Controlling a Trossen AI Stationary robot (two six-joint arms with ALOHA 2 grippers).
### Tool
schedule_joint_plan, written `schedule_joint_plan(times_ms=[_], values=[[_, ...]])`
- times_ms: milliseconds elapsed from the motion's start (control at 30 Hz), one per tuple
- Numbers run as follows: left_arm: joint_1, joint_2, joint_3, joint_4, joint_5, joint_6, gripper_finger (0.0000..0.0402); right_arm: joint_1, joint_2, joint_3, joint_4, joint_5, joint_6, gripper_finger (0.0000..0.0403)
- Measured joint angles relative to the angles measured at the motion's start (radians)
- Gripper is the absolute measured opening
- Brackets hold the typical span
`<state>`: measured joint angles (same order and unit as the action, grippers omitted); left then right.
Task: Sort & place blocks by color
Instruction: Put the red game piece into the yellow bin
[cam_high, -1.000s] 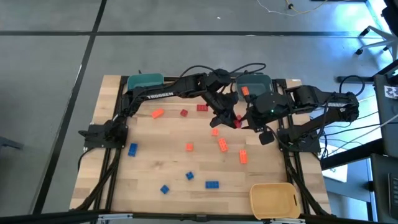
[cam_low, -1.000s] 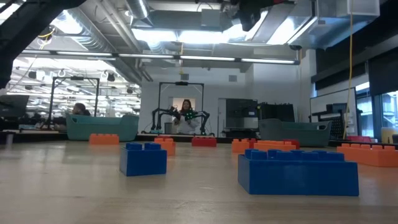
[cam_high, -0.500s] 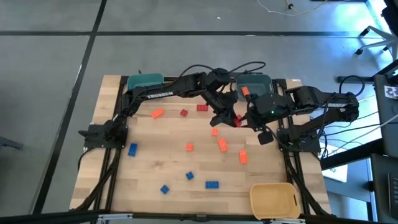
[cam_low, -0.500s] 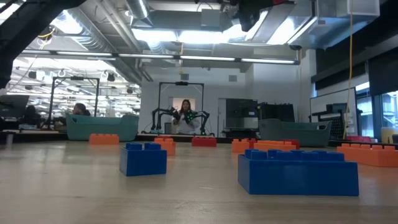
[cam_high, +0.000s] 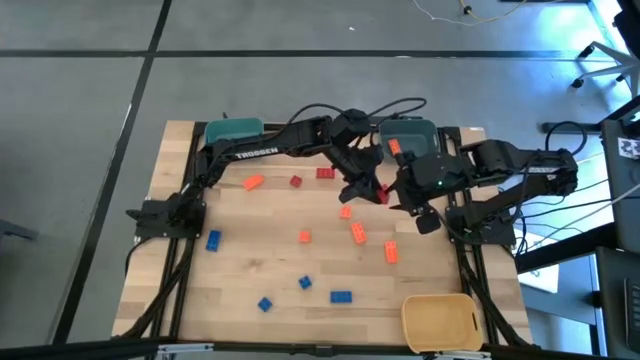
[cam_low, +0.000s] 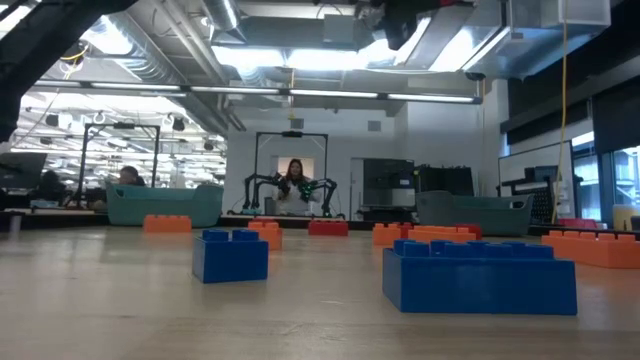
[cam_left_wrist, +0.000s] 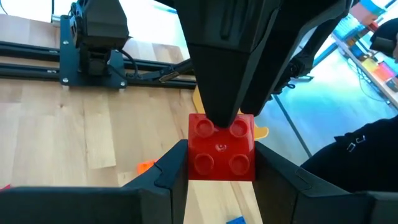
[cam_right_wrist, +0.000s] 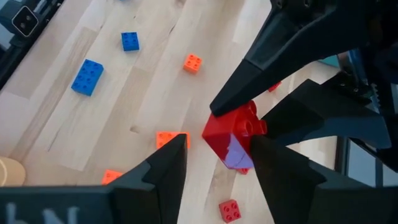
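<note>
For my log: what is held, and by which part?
Small red plastic brick, opposite sides between the left gripper's fingers; right gripper close by.

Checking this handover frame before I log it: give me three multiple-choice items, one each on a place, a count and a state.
1. In the high view, where does the yellow bin stand on the table?
A. top left corner
B. bottom right corner
C. centre

2. How many blue blocks lie on the table in the high view?
A. two
B. four
C. seven

3. What is the left gripper doing?
A. open and empty
B. shut on a blue block
C. shut on a red block

Key: 1 B, the bin sits at the table's bottom right corner. 2 B, one lies at the left and three near the bottom edge. 3 C, the left wrist view shows its fingers pressed on both sides of the red block.
</note>
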<state>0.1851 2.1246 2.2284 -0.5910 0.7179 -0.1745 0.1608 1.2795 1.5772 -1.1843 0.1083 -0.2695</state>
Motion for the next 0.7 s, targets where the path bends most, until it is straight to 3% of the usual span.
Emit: schedule_joint_plan(times_ms=[433, 700], values=[[-0.003, 0.002, 0.000, 0.133, 0.016, -0.066, 0.0130, -0.001, 0.000, 0.005, 0.030, 0.018, -0.010, 0.0186], [-0.003, 0.002, 0.000, 0.101, 0.022, -0.078, 0.0130, -0.001, 0.003, 0.002, 0.027, 0.023, -0.009, 0.0185]])
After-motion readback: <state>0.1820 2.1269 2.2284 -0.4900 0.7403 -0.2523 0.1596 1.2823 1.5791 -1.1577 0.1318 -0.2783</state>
